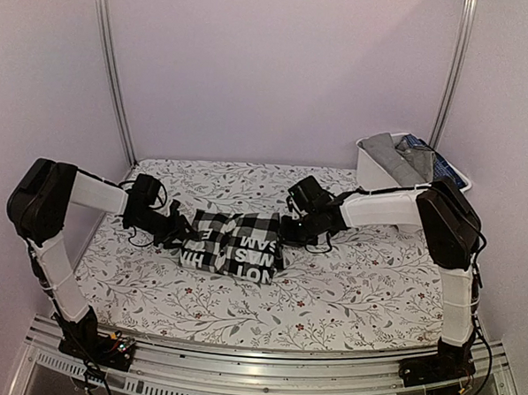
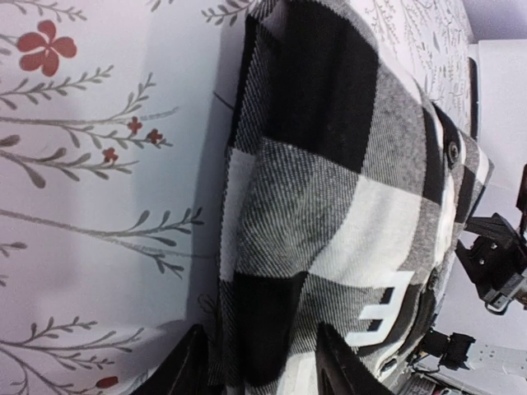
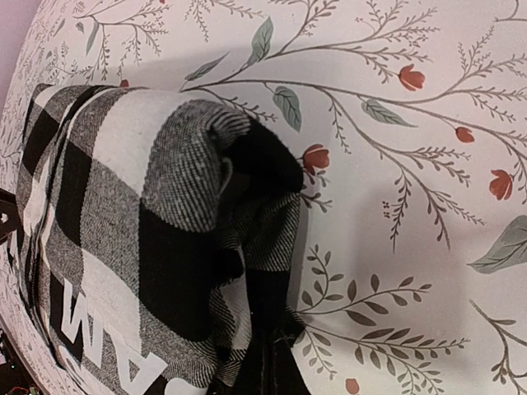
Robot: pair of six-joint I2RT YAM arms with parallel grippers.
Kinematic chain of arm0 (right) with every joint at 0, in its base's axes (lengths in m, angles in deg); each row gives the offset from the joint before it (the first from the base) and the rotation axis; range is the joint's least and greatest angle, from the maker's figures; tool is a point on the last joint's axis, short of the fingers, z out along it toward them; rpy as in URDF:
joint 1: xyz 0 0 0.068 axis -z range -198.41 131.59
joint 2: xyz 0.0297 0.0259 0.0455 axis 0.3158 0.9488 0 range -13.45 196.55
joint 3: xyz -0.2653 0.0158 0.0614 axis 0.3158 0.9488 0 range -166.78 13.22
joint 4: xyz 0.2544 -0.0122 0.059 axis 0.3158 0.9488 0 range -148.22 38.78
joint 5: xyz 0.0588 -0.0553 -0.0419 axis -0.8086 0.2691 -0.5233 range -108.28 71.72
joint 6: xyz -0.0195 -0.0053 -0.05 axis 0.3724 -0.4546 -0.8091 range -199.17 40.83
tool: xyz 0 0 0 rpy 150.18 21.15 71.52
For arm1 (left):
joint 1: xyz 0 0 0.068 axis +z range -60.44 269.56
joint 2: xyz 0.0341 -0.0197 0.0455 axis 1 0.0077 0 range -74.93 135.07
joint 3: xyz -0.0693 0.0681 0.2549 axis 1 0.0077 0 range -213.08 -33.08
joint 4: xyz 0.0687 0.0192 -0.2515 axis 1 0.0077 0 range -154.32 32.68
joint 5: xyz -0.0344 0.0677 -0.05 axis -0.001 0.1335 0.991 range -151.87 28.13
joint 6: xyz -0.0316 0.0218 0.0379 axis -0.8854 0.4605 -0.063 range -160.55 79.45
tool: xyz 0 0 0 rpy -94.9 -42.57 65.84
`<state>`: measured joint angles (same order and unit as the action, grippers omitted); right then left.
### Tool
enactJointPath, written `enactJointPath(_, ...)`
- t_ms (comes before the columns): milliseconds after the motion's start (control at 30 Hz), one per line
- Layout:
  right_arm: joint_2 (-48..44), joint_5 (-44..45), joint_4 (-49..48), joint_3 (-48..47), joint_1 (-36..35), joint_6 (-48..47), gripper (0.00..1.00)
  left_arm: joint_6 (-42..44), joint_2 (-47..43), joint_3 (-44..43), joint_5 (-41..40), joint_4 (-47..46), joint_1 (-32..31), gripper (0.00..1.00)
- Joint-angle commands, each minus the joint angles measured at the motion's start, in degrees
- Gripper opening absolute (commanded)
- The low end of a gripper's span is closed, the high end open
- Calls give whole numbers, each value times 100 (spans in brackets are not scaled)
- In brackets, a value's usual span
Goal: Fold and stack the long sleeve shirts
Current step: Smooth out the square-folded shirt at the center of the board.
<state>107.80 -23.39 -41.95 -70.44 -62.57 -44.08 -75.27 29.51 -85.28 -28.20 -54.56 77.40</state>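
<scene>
A black-and-white check shirt with white letters lies folded in a bundle at the middle of the flowered table. My left gripper is at its left end. In the left wrist view its two fingers stand wide apart, with the shirt's edge lying between them. My right gripper is at the shirt's right end. In the right wrist view it is shut on a bunched fold of the check shirt. A grey shirt and a dark blue patterned one lie in a bin.
A white bin stands at the back right corner and holds the other garments. The flowered table cover spreads around the shirt. Metal frame posts rise at the back corners, and walls stand close on both sides.
</scene>
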Motion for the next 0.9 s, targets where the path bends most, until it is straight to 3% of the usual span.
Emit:
enactJointPath(0,183,-70,-51,87,13,-15,0,156,-255,44,-104,145,18,49)
enactJointPath(167,104,76,-13,227,12,17,1,186,-241,99,42,36,56,56)
enactJointPath(433,-894,286,-382,971,-2,115,33,168,-54,198,0,-24,56,50)
enactJointPath(600,-1028,271,-563,869,-160,24,50,123,-15,229,-11,-77,39,49)
enactJointPath(733,-575,227,-468,429,-276,-62,56,107,5,211,-15,-75,32,48)
enactJointPath(867,-94,199,-309,61,-286,-47,53,109,23,187,-14,-47,12,48)
